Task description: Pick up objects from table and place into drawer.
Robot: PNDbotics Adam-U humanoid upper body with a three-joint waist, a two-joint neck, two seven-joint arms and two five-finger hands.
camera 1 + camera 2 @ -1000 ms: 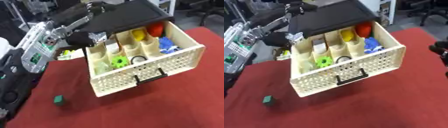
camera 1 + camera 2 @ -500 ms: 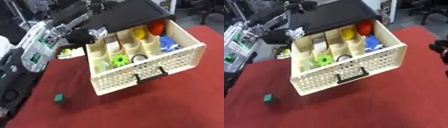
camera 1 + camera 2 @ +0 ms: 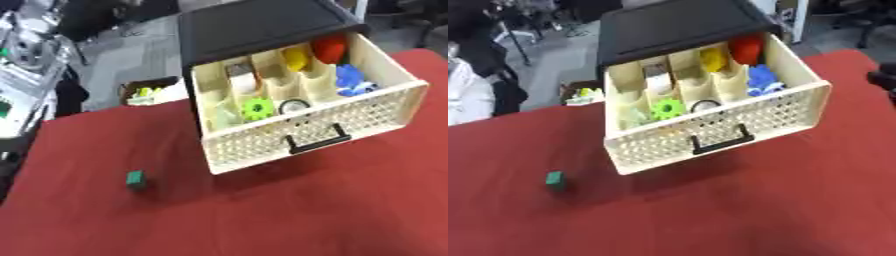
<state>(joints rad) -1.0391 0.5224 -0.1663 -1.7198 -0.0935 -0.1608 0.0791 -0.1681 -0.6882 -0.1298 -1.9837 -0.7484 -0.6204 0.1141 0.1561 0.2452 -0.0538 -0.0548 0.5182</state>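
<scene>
Right hand [image 3: 883, 80] at edge; red table [image 3: 710, 215], grey floor [image 3: 557, 57].

Even, bright light; overall motion blur; soft shadows underneath.

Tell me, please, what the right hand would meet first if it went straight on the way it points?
Only a dark part of the right hand shows, at the right edge, so its heading is unclear. Going inward, it would probably meet the drawer at its right wall first.
</scene>
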